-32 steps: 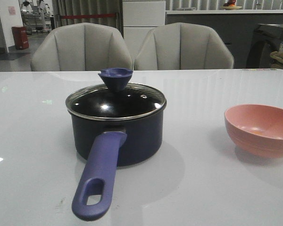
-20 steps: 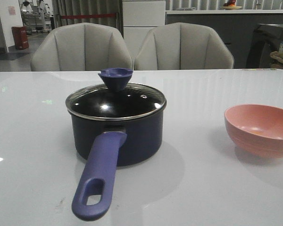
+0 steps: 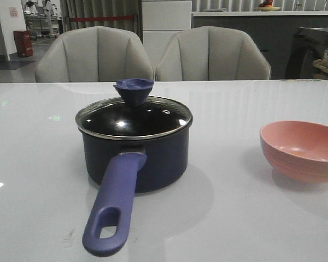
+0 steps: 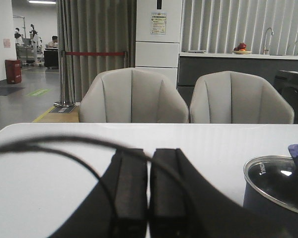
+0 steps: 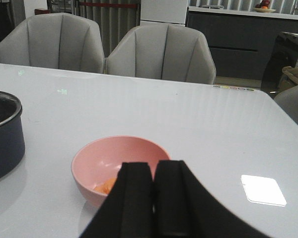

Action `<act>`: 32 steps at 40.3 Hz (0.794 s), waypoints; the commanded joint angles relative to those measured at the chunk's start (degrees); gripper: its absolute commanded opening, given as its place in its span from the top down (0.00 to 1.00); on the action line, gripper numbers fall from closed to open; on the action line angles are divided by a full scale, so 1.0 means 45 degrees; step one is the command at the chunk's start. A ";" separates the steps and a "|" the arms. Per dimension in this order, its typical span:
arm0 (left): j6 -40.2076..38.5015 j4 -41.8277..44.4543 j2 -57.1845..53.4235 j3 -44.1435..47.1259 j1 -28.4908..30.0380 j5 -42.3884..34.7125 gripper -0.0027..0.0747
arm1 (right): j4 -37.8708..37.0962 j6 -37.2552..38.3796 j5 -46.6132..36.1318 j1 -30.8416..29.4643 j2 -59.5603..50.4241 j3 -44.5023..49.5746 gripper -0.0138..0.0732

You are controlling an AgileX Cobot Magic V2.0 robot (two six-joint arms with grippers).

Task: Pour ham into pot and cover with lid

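Desk (image 3: 235,218): glossy white surface, smooth, reflective. Pot (image 3: 153,158): dark matt body; handle (image 3: 116,202) of smooth purple-blue plastic. Lid (image 3: 134,118): clear glass, polished metal rim, plastic knob (image 3: 133,90). Bowl (image 3: 300,150): smooth salmon-pink, faint sheen. Chairs (image 3: 94,54): grey padded upholstery. Pincer fingers (image 4: 129,183): matt black.

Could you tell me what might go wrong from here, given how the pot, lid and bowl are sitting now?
1. The lid covers the pot, so tipping the bowl now would likely spill ham onto the glass.
2. The pot's long handle points toward the robot and could be knocked by a reaching arm.
3. The ham slices are few and could stick in the bowl.
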 commanded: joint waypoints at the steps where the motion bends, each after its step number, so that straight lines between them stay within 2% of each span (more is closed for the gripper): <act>1: -0.0100 -0.0137 -0.0115 -0.0971 -0.0006 -0.0769 0.81 | -0.0021 -0.0022 -0.1129 -0.0058 -0.0243 0.0096 0.68; 7: -0.0100 -0.0137 0.0778 -0.2648 -0.0006 0.0363 0.81 | -0.0021 -0.0022 -0.1129 -0.0058 -0.0243 0.0096 0.68; 15: -0.0100 -0.0314 0.2669 -0.5307 -0.0006 0.3891 0.81 | -0.0021 -0.0022 -0.1129 -0.0058 -0.0243 0.0096 0.68; 19: -0.0100 -0.1020 0.3576 -0.6177 -0.0006 0.5519 0.81 | -0.0021 -0.0022 -0.1129 -0.0058 -0.0243 0.0096 0.68; 32: -0.0100 -0.1223 0.5126 -0.6340 -0.0006 0.5251 0.81 | -0.0021 -0.0022 -0.1129 -0.0058 -0.0243 0.0096 0.68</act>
